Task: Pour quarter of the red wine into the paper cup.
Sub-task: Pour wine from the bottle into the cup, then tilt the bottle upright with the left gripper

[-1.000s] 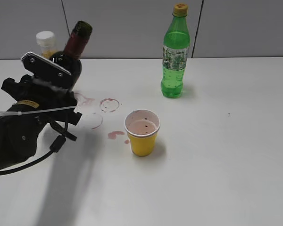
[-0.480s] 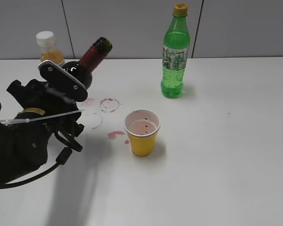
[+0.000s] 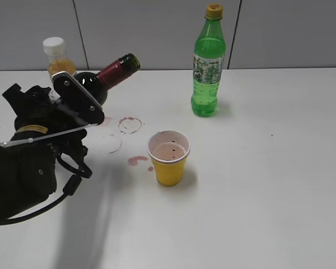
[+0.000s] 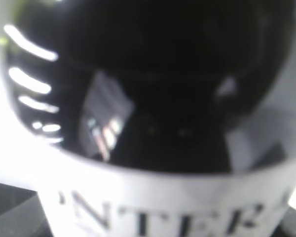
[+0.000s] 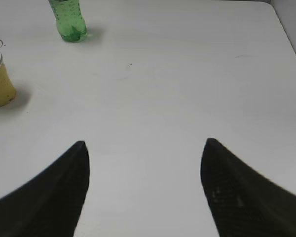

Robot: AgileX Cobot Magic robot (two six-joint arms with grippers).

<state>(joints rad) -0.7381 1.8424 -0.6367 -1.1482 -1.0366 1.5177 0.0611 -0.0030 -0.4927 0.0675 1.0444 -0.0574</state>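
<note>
Bright, even light fills the white bench [image 3: 280,185]; soft shadows fall toward the camera. The left wrist view is blurred, streaked with glare on the dark glass wine bottle [image 4: 153,84].

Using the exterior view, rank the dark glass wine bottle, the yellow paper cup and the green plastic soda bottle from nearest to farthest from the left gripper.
1. The dark glass wine bottle, tilted in the left gripper at the left of the table.
2. The yellow paper cup, upright near the middle, to the gripper's right.
3. The green plastic soda bottle, upright at the back, right of the cup.
</note>
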